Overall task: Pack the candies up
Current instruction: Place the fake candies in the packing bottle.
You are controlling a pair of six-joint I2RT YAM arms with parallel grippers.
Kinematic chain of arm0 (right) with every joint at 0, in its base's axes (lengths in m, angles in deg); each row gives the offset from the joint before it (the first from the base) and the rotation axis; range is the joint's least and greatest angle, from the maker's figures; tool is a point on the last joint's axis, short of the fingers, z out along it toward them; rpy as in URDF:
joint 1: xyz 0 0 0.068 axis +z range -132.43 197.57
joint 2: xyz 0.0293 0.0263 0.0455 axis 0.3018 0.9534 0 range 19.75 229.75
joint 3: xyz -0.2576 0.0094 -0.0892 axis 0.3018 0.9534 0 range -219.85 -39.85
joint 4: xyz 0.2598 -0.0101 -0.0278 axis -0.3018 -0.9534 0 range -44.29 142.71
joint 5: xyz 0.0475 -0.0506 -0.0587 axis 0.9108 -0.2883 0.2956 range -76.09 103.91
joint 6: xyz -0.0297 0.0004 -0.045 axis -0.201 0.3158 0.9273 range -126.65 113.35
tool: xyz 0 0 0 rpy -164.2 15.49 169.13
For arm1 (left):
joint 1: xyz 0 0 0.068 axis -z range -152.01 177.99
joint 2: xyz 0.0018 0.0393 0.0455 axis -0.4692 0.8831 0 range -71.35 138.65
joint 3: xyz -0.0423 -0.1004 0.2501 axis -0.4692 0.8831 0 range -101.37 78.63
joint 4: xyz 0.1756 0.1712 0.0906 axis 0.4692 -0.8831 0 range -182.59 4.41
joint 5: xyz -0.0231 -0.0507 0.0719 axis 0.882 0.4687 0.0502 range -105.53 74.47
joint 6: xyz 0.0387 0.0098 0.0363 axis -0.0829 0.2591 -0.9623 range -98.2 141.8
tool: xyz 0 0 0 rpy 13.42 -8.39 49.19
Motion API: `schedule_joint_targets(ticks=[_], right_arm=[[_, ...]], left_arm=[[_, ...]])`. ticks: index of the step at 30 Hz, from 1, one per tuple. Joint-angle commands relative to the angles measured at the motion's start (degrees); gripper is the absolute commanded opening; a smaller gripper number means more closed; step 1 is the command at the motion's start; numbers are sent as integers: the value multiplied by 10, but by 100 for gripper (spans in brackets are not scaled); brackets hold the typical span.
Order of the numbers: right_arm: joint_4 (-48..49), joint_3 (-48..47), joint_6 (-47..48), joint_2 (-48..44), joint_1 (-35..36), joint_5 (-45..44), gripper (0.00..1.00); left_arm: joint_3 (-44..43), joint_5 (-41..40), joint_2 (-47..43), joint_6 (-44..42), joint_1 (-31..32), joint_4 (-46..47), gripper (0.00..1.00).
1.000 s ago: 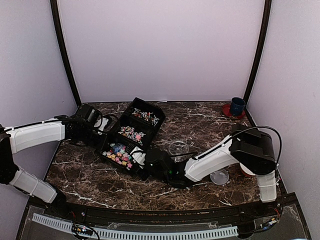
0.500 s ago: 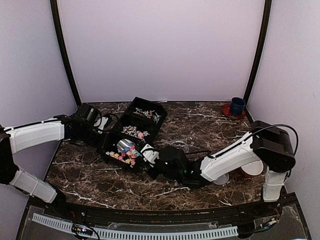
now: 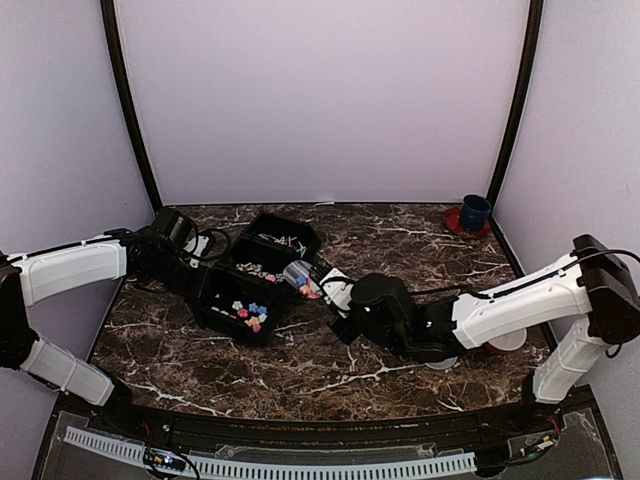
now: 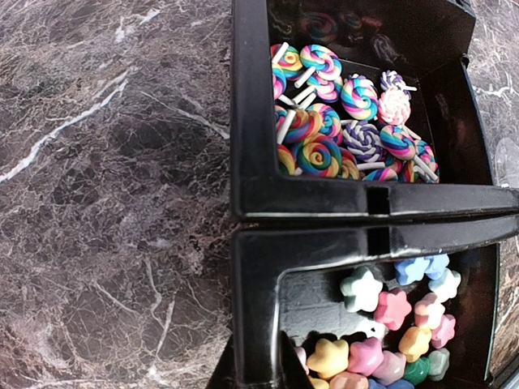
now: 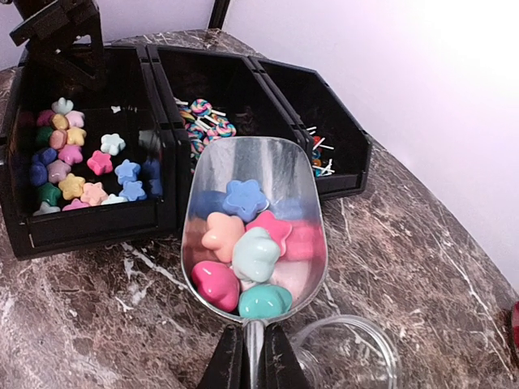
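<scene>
The black three-compartment tray (image 3: pixel 232 322) holds the candies: pastel stars (image 5: pixel 73 166) in the near compartment, swirl lollipops (image 4: pixel 340 121) in the middle one, small stick pieces (image 5: pixel 320 154) in the far one. My left gripper (image 4: pixel 258 369) is shut on the tray's wall (image 4: pixel 259 267) beside the stars (image 4: pixel 397 332). My right gripper (image 5: pixel 254 356) is shut on the handle of a metal scoop (image 5: pixel 268 162) that carries several star candies (image 5: pixel 243 243), held above the table just right of the tray (image 5: pixel 166 162). The scoop (image 3: pixel 300 277) also shows from above.
A small clear round jar (image 5: pixel 349 352) stands just under and right of the scoop's handle. A clear lid (image 3: pixel 440 362) lies by the right arm. A red dish with a blue cup (image 3: pixel 470 215) sits at the back right corner.
My right gripper has lifted the scoop, now loaded with star candies, out of the near compartment and drawn it right and back. The tray sits flat on the table in my left gripper.
</scene>
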Motion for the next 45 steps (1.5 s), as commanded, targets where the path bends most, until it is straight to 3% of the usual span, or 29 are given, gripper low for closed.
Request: schedule_joint_targets(ticks=[1,18,45], right_arm=[[-61,15,-25,-77,-1,-37,0],[-344,-1,-131,-244,0,-62,0],[-545,-81,-182,-228,-1,-15,0]], left_arm=[[-29,31,-29,11,2,81,0],[-29,39,-26,16,2,82,0],[-29,45,-34,15,2,81,0]])
